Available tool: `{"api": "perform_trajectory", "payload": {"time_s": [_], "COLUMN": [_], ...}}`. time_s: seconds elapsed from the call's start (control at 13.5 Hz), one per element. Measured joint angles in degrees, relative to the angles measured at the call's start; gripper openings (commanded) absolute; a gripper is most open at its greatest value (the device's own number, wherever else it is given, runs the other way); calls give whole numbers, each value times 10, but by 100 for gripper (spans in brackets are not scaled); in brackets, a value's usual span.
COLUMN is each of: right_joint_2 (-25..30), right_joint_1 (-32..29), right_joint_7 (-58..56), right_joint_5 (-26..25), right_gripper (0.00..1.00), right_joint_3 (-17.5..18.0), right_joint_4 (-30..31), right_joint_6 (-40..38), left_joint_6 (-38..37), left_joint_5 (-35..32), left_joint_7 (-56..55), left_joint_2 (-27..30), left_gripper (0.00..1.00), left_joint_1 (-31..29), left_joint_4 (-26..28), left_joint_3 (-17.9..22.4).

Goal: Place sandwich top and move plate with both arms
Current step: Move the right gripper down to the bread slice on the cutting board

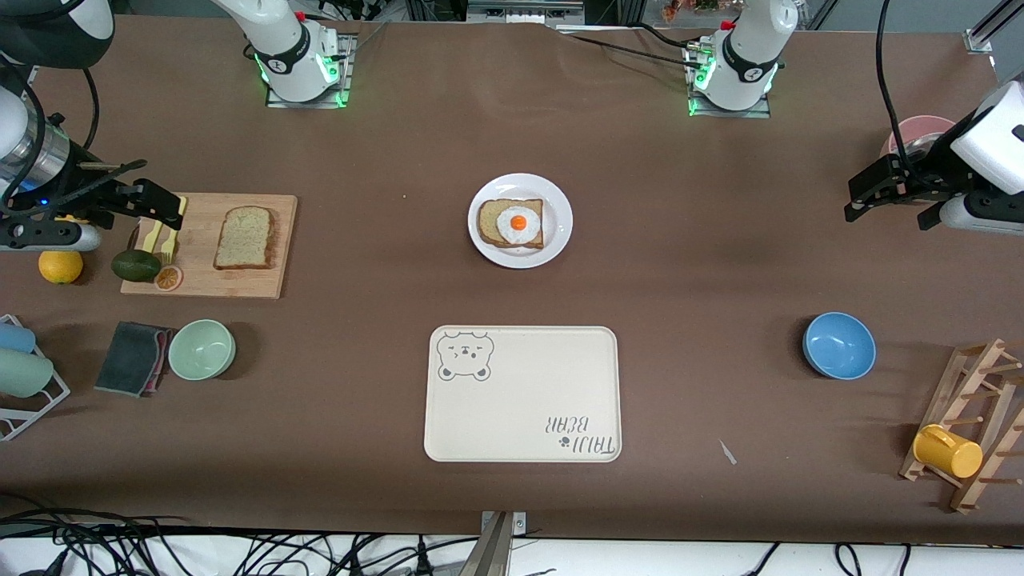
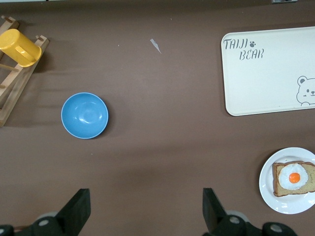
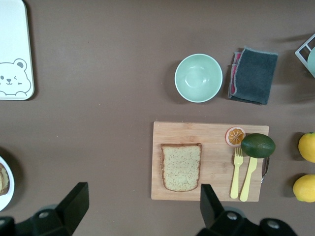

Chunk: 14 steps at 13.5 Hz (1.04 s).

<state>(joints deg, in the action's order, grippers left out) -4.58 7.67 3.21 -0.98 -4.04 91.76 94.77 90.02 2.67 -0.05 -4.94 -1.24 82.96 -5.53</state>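
Observation:
The sandwich top (image 1: 246,238), a plain speckled bread slice, lies flat on a wooden cutting board (image 1: 200,276) at the right arm's end of the table; it also shows in the right wrist view (image 3: 181,166). The white plate (image 1: 560,200) sits mid-table and holds a bread slice with a fried egg (image 1: 517,223); the plate also shows in the left wrist view (image 2: 268,191). My right gripper (image 1: 166,211) (image 3: 142,206) is open and empty, up over the board's end by the fork and knife. My left gripper (image 1: 860,200) (image 2: 146,211) is open and empty, up over bare table at the left arm's end.
A cream bear-print tray (image 1: 522,394) lies nearer the front camera than the plate. A blue bowl (image 1: 838,345), a pink bowl (image 1: 920,128) and a wooden rack with a yellow mug (image 1: 948,452) stand at the left arm's end. A green bowl (image 1: 202,349), grey cloth (image 1: 132,358), avocado (image 1: 136,265) and orange (image 1: 61,266) are near the board.

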Motion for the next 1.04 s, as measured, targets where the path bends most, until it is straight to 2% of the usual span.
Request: {"api": "perform_trajectory", "payload": {"time_s": [1.04], "right_joint_2": [3], "right_joint_1": [0], "right_joint_7": [0], "right_joint_5": [0], "right_gripper": [100], "right_joint_3": [0], "right_joint_4": [10], "right_joint_6": [5], "left_joint_6": [-2], "left_joint_5": [0], "left_joint_7": [0], "left_joint_2": [0], "left_gripper": [100], "left_joint_1": [0], "left_joint_4": [-1], "left_joint_3": [-12]}}
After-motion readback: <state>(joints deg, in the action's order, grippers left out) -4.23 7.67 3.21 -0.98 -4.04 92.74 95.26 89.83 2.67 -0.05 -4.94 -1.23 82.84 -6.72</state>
